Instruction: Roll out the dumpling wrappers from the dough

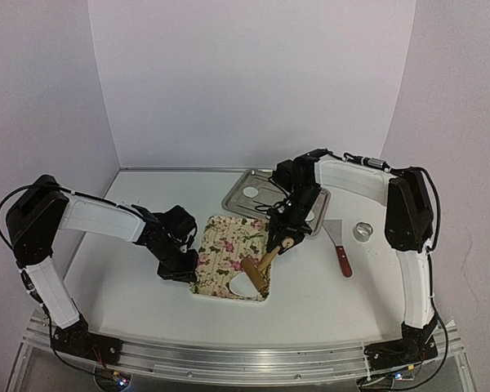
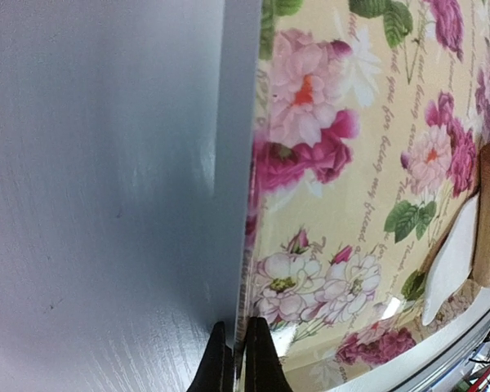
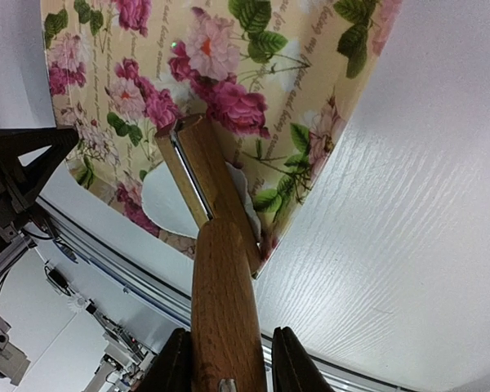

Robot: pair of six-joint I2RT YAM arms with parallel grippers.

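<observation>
Right wrist: roller [image 3: 222,278] hides approx. half dough [image 3: 165,204].

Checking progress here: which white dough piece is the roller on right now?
The piece at the near edge of the floral mat, with the wooden roller lying on it. The small disc in the metal tray lies apart.

A floral mat [image 1: 229,245] lies on the white table [image 1: 131,286], its left edge at the tips of the left jaws. Behind the right jaws sits a metal tray [image 1: 235,198]; to their right lie a red-handled scraper [image 1: 340,245] and a metal ring cutter [image 1: 363,231]
</observation>
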